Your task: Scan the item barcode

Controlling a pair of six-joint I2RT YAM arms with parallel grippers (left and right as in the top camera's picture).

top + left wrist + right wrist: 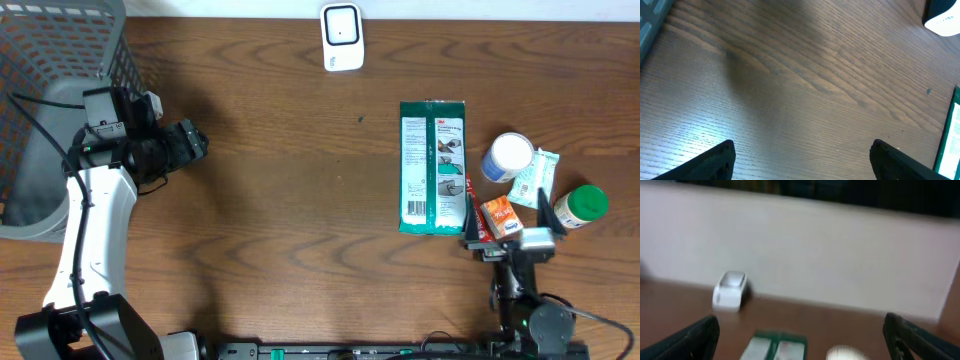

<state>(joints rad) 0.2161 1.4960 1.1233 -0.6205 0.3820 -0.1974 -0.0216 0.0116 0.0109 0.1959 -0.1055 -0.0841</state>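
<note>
Green packet (432, 167) lies flat on the wooden table (280, 220), right of centre, long side running away from the robot, printed face up.

Overhead: white scanner (342, 37) at the far edge, well apart from the packet. Just right of the packet is a cluster: white-lidded jar (509, 155), pale sachet (533, 175), orange box (497, 215), green-lidded bottle (583, 205). Right gripper (506, 212) sits over this cluster with its fingers spread wide; the orange box appears between them, contact not discernible. Left gripper (195, 143) is at the far left beside the grey basket (50, 60), pointing towards table centre, well apart from the packet, nothing in it.

Left wrist: two dark fingertips (715, 160) at the lower corners, wide apart, only bare wood between them. An edge of the green packet shows at the right margin, a corner of the white scanner at top right, a basket corner at top left.

Right wrist: picture blurred. Fingertips (690, 340) far apart at the lower corners, nothing clamped. The scanner stands before a pale wall; the top of the green packet and a white lid show at the bottom edge
</note>
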